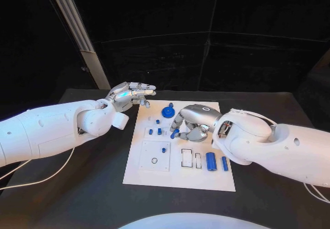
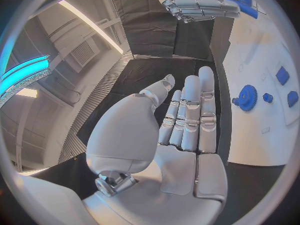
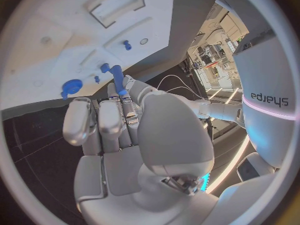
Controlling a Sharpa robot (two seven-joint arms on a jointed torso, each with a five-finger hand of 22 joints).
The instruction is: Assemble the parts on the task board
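A blue part (image 3: 117, 80) is pinched by the right hand (image 1: 193, 123) over the task board (image 1: 180, 179). The left hand (image 1: 129, 95) hovers released at the board's edge. Misalignment at seating could cause slippage.

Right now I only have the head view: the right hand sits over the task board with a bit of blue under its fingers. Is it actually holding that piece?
Observer: Yes. In the right wrist view the right hand pinches a bent blue part at the ends of its fingers, over the task board.
Operator: And the left hand? I can't see into its palm.
Observer: It is bare. The left wrist view shows the left hand with its fingers straight and side by side, holding nothing, over the black table just off the board's edge. The blue gear lies on the board beyond it.
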